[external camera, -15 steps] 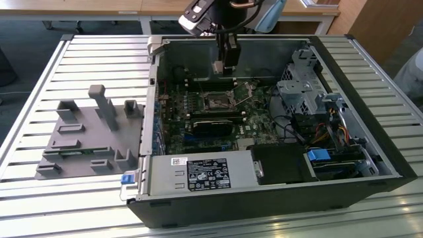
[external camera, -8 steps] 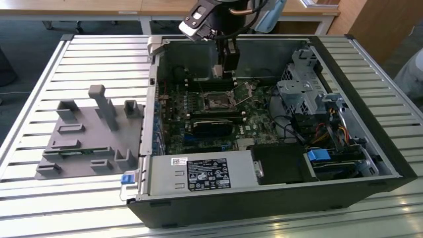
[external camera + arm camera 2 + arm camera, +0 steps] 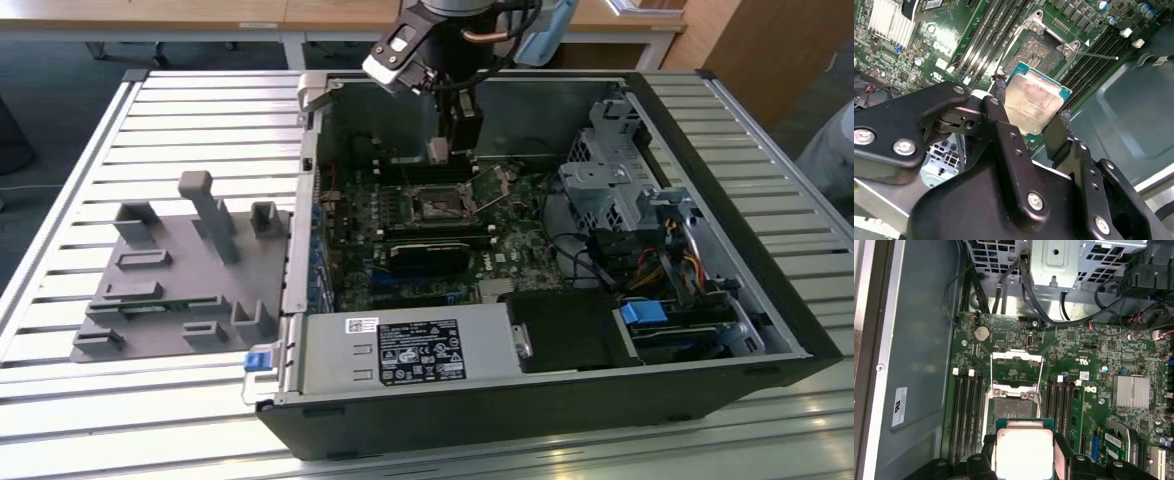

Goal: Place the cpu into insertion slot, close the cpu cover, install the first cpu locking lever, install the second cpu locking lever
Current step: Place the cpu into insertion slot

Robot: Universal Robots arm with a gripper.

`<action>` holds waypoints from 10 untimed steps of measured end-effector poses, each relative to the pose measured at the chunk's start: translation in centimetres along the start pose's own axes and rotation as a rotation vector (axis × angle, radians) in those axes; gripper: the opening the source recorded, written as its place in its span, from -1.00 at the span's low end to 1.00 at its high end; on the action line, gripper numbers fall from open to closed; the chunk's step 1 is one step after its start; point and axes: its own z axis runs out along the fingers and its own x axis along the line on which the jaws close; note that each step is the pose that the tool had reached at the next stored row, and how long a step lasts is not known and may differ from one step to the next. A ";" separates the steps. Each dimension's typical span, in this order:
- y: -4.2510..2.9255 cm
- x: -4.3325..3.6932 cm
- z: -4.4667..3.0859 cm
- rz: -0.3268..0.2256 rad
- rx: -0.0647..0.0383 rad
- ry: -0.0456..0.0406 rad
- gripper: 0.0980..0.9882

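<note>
Gripper (image 3: 1031,107): jaws pinching the chip (image 3: 1035,97) by two opposite edges, metal top showing.
Socket (image 3: 1038,50): bare, just beyond the jaws; its cover plate (image 3: 1017,356) stands raised past it.
Risk: a tilted or off-square descent could bend the socket contacts; a loose pinch could drop the chip.
Surface: slatted table (image 3: 80,130); grey moulded tray (image 3: 174,270), well apart from the jaws; open computer case (image 3: 534,410) around them.
Room: wooden desks (image 3: 200,12) behind.

Cpu (image 3: 1024,456) in end effector (image 3: 1024,442), near insertion slot (image 3: 1013,408)
</note>
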 end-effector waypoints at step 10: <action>-0.11 0.19 1.31 0.009 0.002 -0.0006 0.00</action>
